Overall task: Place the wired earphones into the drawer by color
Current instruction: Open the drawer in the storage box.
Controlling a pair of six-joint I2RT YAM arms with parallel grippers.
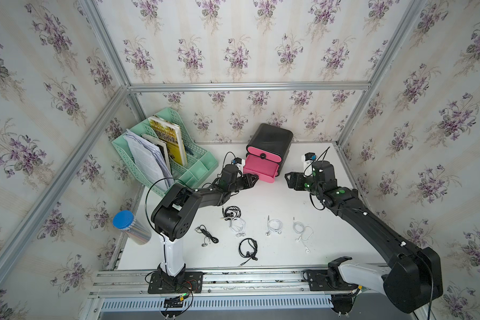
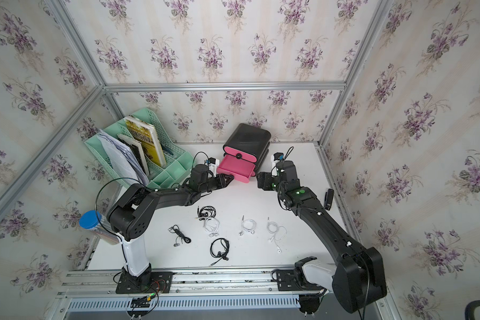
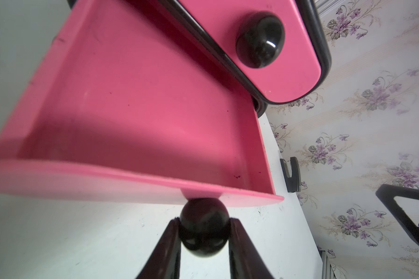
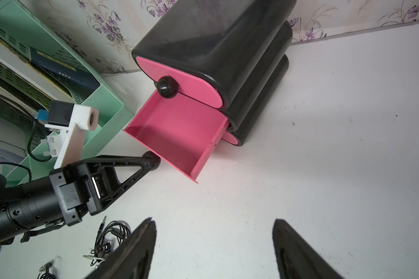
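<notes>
With my left claw (image 3: 204,221) pinching the round black knob (image 3: 203,239) of the pulled-out pink plastic drawer (image 3: 131,96), I judged a straight, level pull safest, while the coiled wired earphones (image 1: 232,212) lay on the white table (image 1: 288,199) before it.

Rounded plastic cabinet (image 1: 270,137): black shell, pink drawer fronts (image 1: 272,157). Mesh file rack (image 1: 203,166): mint green. Coiled earphone sets (image 1: 231,212): 3 black, 3 white. Wallpaper (image 1: 233,50): purple floral.

The pulled-out drawer (image 1: 259,169) is empty and wide open from above, though the shut top drawer (image 1: 272,153) overhangs its far end. The left pincer (image 1: 253,178) clamped on its knob (image 3: 203,217) blocks the near front, and the green rack (image 1: 197,169) crowds the left. The bench (image 1: 283,199) to the right holds a small black object near its edge.
</notes>
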